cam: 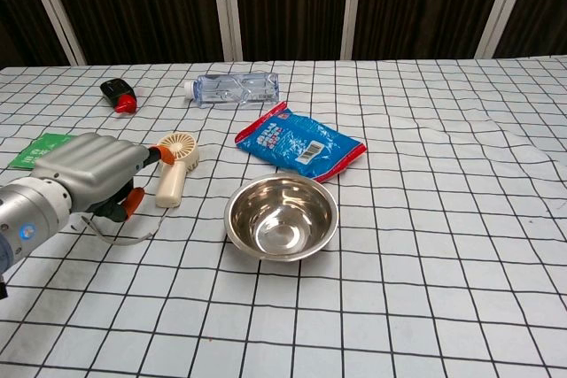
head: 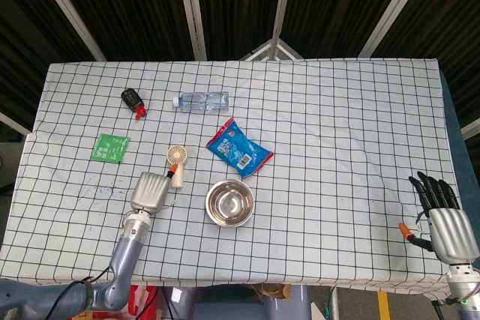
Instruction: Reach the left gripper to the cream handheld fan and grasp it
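Note:
The cream handheld fan (head: 176, 162) lies flat on the checked tablecloth, its round head (cam: 180, 147) pointing away from me and its handle (cam: 167, 186) pointing toward me. My left hand (head: 150, 191) sits just left of the handle, back up. Its orange-tipped fingertips (cam: 154, 153) are spread near the fan without holding it. In the chest view the left hand (cam: 89, 171) is a short gap from the handle. My right hand (head: 442, 219) rests at the table's right edge with fingers extended, holding nothing; the chest view does not show it.
A steel bowl (cam: 282, 216) stands right of the fan, with a blue snack packet (cam: 299, 143) behind it. A water bottle (head: 202, 100) and a black-and-red object (head: 133, 100) lie further back. A green packet (head: 111, 148) lies to the left. A thin cord (cam: 115, 235) loops under my left hand.

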`<control>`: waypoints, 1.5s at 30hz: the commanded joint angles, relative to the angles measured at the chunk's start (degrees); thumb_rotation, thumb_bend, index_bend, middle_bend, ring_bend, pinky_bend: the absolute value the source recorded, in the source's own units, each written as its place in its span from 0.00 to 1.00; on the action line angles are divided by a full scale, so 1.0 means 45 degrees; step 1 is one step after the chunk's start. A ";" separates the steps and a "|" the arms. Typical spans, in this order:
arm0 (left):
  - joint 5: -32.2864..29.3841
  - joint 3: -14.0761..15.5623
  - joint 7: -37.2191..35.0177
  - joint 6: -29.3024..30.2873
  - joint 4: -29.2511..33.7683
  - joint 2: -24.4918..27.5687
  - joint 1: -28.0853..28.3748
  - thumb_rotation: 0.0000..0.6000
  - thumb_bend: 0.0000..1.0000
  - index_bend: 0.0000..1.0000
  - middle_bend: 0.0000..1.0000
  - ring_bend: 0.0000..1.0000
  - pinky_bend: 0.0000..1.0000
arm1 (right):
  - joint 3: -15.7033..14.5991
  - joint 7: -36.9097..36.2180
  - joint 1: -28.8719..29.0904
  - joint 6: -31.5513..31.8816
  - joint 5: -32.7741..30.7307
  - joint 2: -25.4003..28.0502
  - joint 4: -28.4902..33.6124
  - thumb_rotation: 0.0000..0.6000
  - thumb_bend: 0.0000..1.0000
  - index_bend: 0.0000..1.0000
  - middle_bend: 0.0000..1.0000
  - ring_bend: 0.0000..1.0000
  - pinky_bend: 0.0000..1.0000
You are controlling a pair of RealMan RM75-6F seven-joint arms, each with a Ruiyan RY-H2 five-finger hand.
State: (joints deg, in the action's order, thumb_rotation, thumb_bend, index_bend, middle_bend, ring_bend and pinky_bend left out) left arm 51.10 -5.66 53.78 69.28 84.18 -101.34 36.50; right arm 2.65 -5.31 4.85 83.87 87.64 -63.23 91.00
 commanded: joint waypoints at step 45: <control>0.2393 0.0092 -0.1610 0.1423 0.0947 0.0528 -0.0579 1.00 0.65 0.01 0.74 0.64 0.78 | -0.0005 0.0037 -0.0018 0.0033 0.0003 -0.0013 -0.0004 1.00 0.28 0.10 0.00 0.00 0.00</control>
State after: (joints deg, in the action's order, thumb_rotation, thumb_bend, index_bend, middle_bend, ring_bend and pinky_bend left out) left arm 58.88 -3.91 49.84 73.58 86.79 -99.62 34.51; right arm 2.63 -5.15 4.77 84.02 87.65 -63.28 90.98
